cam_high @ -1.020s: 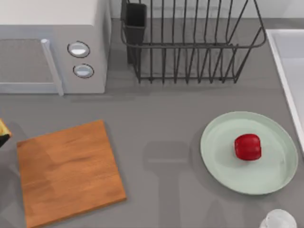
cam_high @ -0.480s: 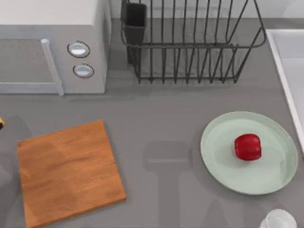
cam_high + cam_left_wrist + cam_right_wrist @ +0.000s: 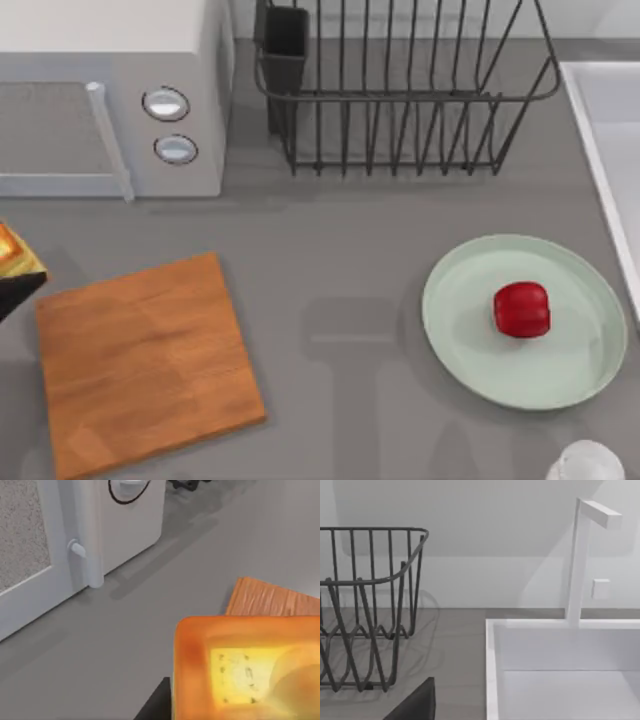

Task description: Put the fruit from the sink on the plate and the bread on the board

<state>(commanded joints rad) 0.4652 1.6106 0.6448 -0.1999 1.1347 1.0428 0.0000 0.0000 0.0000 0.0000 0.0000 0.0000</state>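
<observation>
Glossy red fruit (image 3: 521, 309) on a smooth plate (image 3: 470, 345); grained wooden board (image 3: 145, 360) (matt); toasted bread (image 3: 247, 670).

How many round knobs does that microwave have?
2. Both sit on the microwave front panel, right of its door: the upper knob directly above the lower knob. None seems hidden.

The top camera looks straight down on the grey desk (image 3: 330, 260), taking in the microwave (image 3: 110, 100), rack (image 3: 400, 90), board (image 3: 145, 365), plate (image 3: 470, 370) and the sink (image 3: 600, 150) edge at right. The left wrist camera hangs low and close over the desk, tilted toward the microwave (image 3: 75, 540), with the bread (image 3: 247, 667) right under the lens and a corner of the board (image 3: 272, 600), all shared with the top view. The right wrist camera sits low, facing the back wall across the rack (image 3: 365, 605) and sink (image 3: 560, 670).
</observation>
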